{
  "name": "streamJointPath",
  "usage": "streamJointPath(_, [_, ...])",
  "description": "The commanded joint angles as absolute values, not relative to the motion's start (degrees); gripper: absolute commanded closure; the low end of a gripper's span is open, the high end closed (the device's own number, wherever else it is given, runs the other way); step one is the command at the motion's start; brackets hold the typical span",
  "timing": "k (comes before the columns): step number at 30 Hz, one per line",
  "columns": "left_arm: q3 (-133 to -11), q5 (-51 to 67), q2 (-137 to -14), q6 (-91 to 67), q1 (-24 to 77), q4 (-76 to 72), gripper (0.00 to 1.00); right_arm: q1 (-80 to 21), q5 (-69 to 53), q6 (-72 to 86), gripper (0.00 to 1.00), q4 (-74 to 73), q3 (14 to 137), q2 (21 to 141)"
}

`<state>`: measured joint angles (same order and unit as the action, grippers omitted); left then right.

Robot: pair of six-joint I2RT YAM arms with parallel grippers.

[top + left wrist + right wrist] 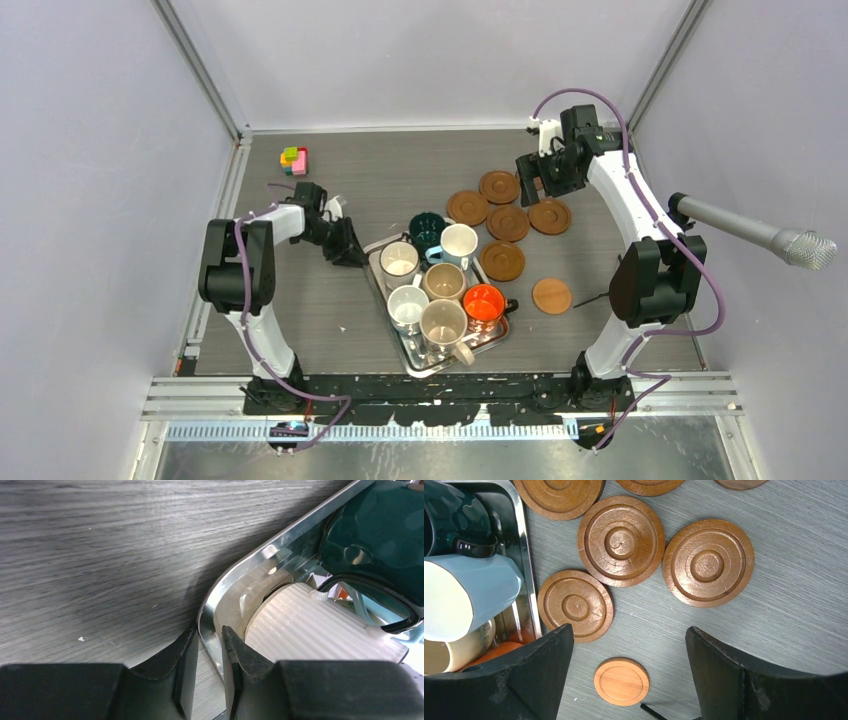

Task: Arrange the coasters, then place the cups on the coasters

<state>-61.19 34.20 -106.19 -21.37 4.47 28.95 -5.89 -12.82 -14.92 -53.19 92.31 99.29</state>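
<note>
- My left end effector (207,647) is pinched shut on the rim of the tray (235,575), at its far-left corner.
- My right end effector (629,640) hangs wide open over the coasters (621,540), holding nothing.
- Cups (443,282) all stand on the tray, mid-worktop (300,320), toward the near edge.
- Coasters lie bare between the tray and the worktop's right edge, lighter coaster (621,681) closest to the near edge.

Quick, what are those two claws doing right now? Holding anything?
Left gripper: closed on the rim of the metal tray.
Right gripper: open, holding nothing, above the coasters.
</note>
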Motion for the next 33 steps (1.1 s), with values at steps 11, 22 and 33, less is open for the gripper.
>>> streamJointPath(11, [-65.29,14.74,-111.13,-23.03,7.8,27.35,1.0,-5.79,-10.9,-15.52,0.13,-54.23,94.21,97.36])
streamJointPath(22, [-72.42,-6.03,-110.9,-15.53,5.54,34.73,1.0,-5.78,-11.24,-15.18,0.13,-53.54,93.96,97.74])
streamJointPath(33, [-80.71,-7.65,-115.98,-12.1,0.83,37.12,1.0,-5.77,-11.58,-15.2,0.14,-53.26,93.36,97.25])
